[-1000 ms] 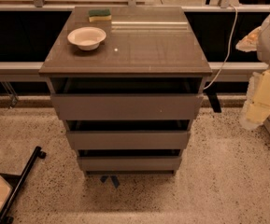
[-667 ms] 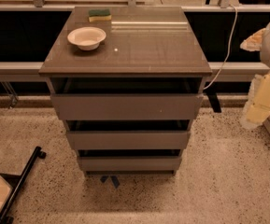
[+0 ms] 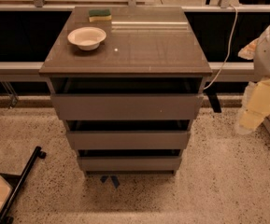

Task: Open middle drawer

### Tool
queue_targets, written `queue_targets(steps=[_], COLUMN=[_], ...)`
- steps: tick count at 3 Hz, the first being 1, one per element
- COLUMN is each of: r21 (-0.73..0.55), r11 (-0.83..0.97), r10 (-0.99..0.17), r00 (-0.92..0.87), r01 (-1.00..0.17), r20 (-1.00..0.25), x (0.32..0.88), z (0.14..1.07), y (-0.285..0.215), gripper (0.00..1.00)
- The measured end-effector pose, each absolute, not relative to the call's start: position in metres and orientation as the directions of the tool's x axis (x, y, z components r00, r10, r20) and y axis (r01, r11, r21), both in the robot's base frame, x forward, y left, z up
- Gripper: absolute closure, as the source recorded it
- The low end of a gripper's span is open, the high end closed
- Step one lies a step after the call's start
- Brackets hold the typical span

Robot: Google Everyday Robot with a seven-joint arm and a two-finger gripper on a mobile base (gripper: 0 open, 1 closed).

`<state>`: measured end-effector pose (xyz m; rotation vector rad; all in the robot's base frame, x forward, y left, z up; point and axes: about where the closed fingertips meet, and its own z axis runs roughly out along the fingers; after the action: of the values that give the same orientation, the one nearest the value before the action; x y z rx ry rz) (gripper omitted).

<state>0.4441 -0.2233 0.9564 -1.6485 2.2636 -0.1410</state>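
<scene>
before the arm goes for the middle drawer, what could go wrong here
1. The hand sits off to the right of the cabinet, and a white cable hangs by that corner, so the arm might snag it.
2. The middle drawer has a plain front with no handle, between the look-alike top drawer and bottom drawer. The hand could slip or pull the wrong one.
3. A jolt might shift the bowl on top.

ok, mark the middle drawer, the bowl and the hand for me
middle drawer (image 3: pixel 128 140), camera view, centre of its flat front panel.
bowl (image 3: pixel 87 37), camera view, middle of its white inside.
hand (image 3: pixel 249 120), camera view, pale lower end at the right edge, not touching the middle drawer.
</scene>
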Motion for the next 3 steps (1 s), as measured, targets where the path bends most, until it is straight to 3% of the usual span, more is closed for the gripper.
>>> queue_targets(steps=[3], r21=[-0.102], r11=[0.531], r10=[-0.782], r00=[-0.441], r01=[-0.841], r20=[-0.439], x=[0.444], z=[0.792], y=[-0.199], gripper=[0.00])
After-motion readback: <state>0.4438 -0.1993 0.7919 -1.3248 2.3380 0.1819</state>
